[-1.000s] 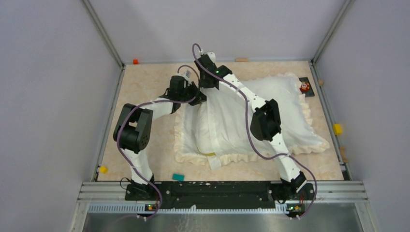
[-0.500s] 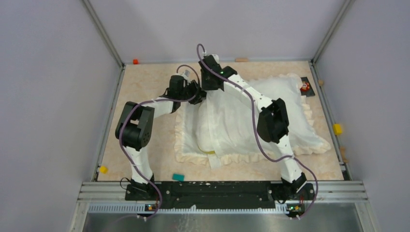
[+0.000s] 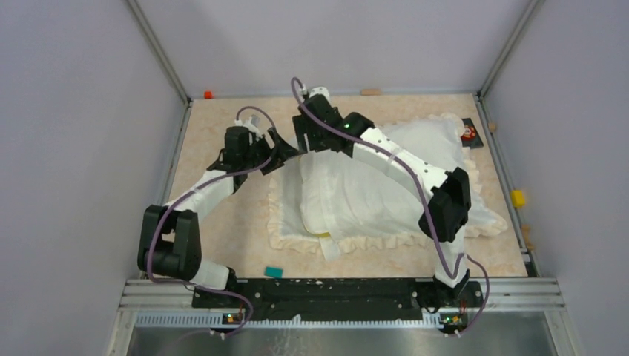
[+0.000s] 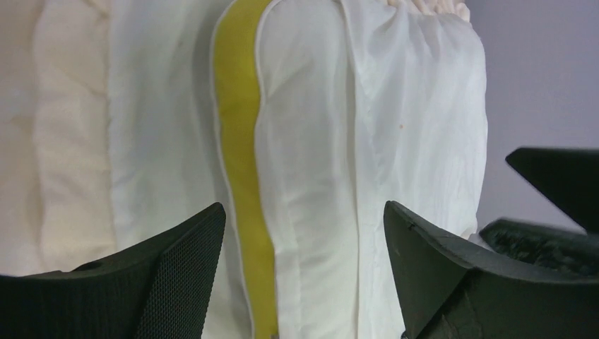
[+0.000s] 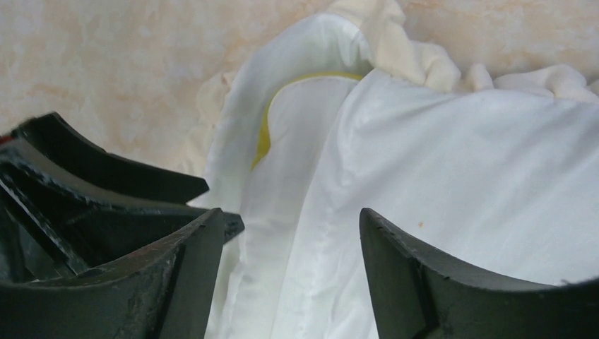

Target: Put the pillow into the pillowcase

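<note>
Both of my grippers are at the far-left corner of the pillowcase, which lies across the middle of the table with its long axis running left to right. The pillow is mostly inside; its left end shows a yellow band running along the edge, with the loose cloth of the case draped beside it.

My left gripper hangs just off that corner with its fingers apart and nothing between them. In its wrist view the yellow band runs straight into the gap. My right gripper is just beside it, over the cloth, also spread wide and empty.

The pillow lies to the right of both grippers and toward my bases. I judge the mouth of the case must be drawn leftward over that exposed end, and my left arm is the nearer one.
</note>
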Controlling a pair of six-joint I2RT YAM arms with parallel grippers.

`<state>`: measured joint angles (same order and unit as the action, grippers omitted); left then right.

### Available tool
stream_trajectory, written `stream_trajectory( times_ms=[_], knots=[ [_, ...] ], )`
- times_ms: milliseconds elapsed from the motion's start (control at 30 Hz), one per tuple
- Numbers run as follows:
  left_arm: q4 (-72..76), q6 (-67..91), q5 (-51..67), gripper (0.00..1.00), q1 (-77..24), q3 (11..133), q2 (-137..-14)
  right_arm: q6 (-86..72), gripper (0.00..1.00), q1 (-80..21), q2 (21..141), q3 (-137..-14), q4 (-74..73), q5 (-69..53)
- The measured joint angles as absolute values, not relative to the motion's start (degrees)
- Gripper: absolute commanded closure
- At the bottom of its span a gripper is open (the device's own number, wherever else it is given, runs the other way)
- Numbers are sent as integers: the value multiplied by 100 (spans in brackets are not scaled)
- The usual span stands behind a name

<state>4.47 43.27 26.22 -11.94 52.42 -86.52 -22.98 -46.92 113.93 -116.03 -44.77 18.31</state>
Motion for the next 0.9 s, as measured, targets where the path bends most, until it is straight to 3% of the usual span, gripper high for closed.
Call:
stream_trajectory(
  times_ms=[267, 567, 633, 767, 900],
  knots=[
    [-233, 4152, 2410, 8, -788, 4449, -7592, -2091, 21, -5693, 11452, -10731, -4672, 2637],
    [-464, 3962, 2412, 8, -749, 4198, -7478, -2128, 19, -5763, 12081, -10348, -4580, 3000],
    [-508, 3929, 2373, 8, -722, 4141, -7498, -2152, 33, -5749, 12226, -10348, -4532, 3022],
    [-506, 3927, 2438, 10, -725, 4112, -7561, -2137, 100, -5712, 12363, -10267, -4445, 3050],
    [-451, 3924, 2512, 15, -744, 4112, -7564, -2204, 100, -5553, 12298, -10219, -4414, 2864]
  ],
)
